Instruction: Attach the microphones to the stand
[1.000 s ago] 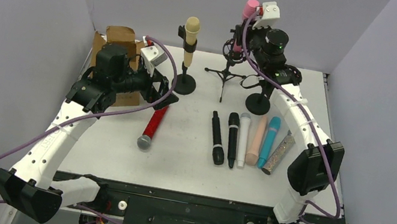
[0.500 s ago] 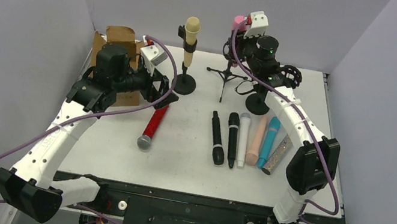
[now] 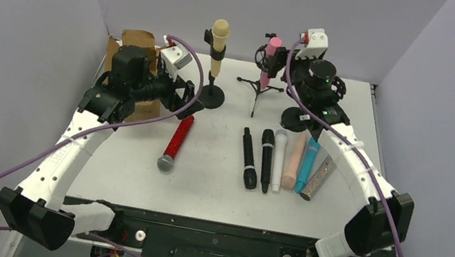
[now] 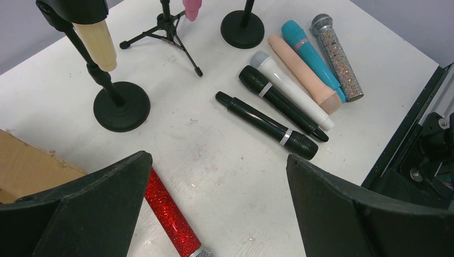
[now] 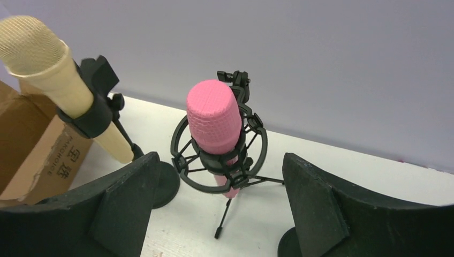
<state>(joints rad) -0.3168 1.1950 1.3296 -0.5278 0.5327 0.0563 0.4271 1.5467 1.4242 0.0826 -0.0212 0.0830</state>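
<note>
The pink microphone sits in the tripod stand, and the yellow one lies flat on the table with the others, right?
No. The pink microphone does sit in the tripod stand, but the yellow microphone is clipped into its own stand, as the right wrist view shows.
</note>
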